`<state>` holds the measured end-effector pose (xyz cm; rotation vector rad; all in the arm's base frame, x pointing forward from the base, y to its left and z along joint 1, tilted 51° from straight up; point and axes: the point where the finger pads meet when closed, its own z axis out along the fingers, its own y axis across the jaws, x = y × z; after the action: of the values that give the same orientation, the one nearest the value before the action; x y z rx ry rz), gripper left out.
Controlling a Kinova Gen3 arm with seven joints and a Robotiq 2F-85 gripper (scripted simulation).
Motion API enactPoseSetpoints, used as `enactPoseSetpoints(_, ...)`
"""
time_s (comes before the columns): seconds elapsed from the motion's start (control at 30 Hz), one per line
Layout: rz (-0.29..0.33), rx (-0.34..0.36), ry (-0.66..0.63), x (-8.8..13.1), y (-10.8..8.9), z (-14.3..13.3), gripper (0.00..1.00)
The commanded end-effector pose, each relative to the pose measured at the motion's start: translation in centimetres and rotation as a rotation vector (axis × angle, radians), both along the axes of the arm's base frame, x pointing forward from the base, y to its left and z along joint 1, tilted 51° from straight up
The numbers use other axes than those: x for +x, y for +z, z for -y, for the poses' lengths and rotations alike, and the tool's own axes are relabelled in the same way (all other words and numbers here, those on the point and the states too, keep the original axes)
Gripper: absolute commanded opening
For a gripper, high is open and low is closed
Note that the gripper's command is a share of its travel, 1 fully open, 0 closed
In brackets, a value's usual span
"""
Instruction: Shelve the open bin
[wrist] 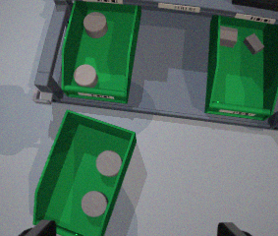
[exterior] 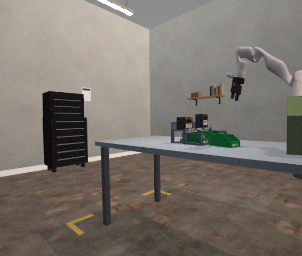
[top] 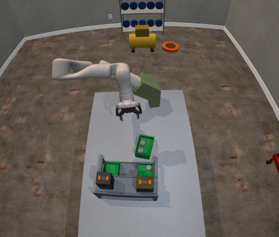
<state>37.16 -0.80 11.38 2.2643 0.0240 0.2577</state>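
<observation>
Above the surface (top: 175, 209), the gripper (top: 128, 116) hangs spread and empty; a careless grasp of the skewed open bin (top: 144, 146) could spill its parts (top: 141, 146).

The green open bin (wrist: 82, 182) lies slightly askew just before the shelf (wrist: 178, 114), apart from it, holding two grey discs (wrist: 108, 163).

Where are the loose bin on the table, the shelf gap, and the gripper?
loose bin (wrist: 72, 172), wrist view, on its green floor.
shelf gap (wrist: 173, 64), wrist view, on the bare shelf board between bins.
gripper (top: 128, 116), top view, midway between open fingers.
</observation>
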Motion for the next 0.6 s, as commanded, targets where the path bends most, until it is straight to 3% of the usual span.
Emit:
enactPoseSetpoints(0.0, 0.003, -0.001, 0.005, 0.0, 0.0, -0.1, 1.00)
enactPoseSetpoints(0.03, 0.003, -0.001, 0.005, 0.0, 0.0, -0.1, 1.00)
enactPoseSetpoints(0.2, 0.144, -0.067, 0.063, 0.5, -2.0, 5.1, 1.00)
enactPoseSetpoints(0.57, 0.144, -0.067, 0.063, 0.5, -2.0, 5.1, 1.00)
